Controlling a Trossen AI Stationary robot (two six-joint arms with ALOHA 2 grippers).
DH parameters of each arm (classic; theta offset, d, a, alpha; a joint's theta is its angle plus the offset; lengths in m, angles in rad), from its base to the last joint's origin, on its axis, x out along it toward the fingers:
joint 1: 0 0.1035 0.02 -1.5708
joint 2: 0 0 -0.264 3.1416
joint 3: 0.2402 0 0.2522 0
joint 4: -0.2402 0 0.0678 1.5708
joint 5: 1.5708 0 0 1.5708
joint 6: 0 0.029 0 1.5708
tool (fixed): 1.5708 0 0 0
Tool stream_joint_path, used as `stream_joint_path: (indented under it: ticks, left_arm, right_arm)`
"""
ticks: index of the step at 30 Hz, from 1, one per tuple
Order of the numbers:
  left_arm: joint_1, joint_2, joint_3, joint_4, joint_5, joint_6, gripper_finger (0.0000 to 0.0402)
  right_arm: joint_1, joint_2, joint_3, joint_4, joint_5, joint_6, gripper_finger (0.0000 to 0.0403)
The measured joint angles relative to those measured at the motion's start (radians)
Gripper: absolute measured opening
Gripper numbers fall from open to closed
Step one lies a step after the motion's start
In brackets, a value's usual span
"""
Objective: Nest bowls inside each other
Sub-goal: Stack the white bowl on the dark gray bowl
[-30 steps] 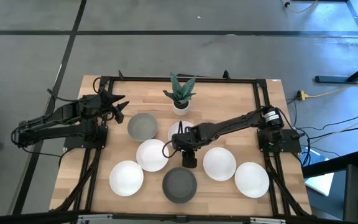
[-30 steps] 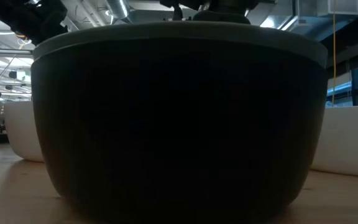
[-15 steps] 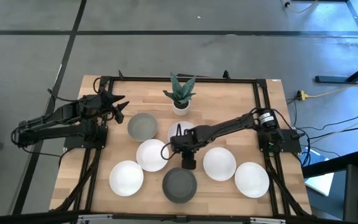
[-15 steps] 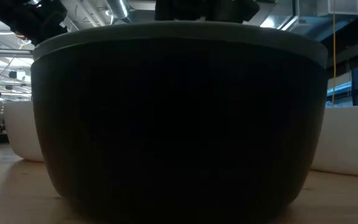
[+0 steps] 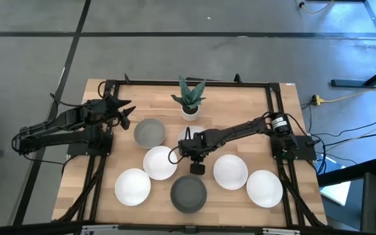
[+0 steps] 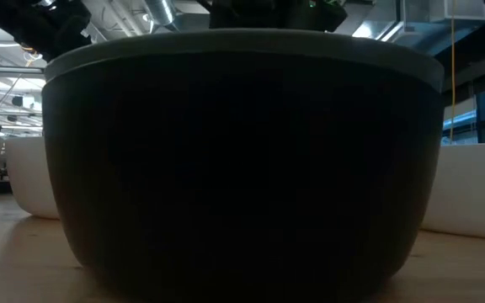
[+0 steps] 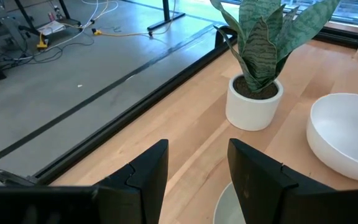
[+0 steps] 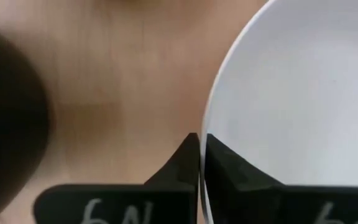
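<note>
Seven bowls show in the high view. Two are grey (image 5: 150,132) (image 5: 188,194). White ones sit at the far middle (image 5: 187,136), the middle (image 5: 156,163), the near left (image 5: 133,187) and the right (image 5: 230,172) (image 5: 264,188). Each rests on its base on the wooden table. My right gripper (image 5: 183,155) points down at the far white bowl's near edge, shut on its rim. My left gripper (image 5: 126,112) waits open at the far left, above the table beside the far grey bowl. My right gripper pinches the far white bowl's rim (image 8: 205,127) on its near side. One finger (image 8: 179,165) is outside over the wood, the other (image 8: 235,171) inside the bowl. The fingers come from above, pointing down. The bowl still sits on the table.
A small white pot with a green plant (image 5: 189,99) stands at the far middle, close behind the far white bowl. The near grey bowl (image 6: 242,160) fills the low view. A black frame (image 5: 276,104) runs round the table's edge. Bare wood lies at the far right.
My right gripper has moved down a little, onto the far white bowl's near rim. The bowls stay where they were.
</note>
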Motion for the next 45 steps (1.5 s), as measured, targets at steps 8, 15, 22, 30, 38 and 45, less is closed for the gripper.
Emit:
stream_joint_path:
  ticks: [8,15,22,30,38,45]
  left_arm:
    - [0.0,0.0,0.0,0.0,0.0,0.0,0.0161]
    - [0.0,0.0,0.0,0.0,0.0,0.0,0.0161]
    - [0.0,0.0,0.0,0.0,0.0,0.0,0.0161]
    - [0.0,0.0,0.0,0.0,-0.019,0.001,0.0161]
    - [0.0,0.0,0.0,0.0,-0.05,0.001,0.0161]
    - [0.0,0.0,0.0,-0.004,-0.048,-0.007,0.0161]
  right_arm:
    - [-0.004,0.003,0.169,-0.195,0.03,-0.027,0.0007]
    - [0.029,0.002,0.356,-0.259,0.039,0.007,0.0006]
    - [0.128,0.002,0.421,-0.287,0.045,0.081,0.0006]
    - [0.272,0.002,0.431,-0.282,0.113,0.255,0.0006]
    - [0.364,0.002,0.454,-0.112,0.118,0.4,0.0006]
    - [0.418,0.002,0.452,-0.035,0.12,0.516,0.0006]
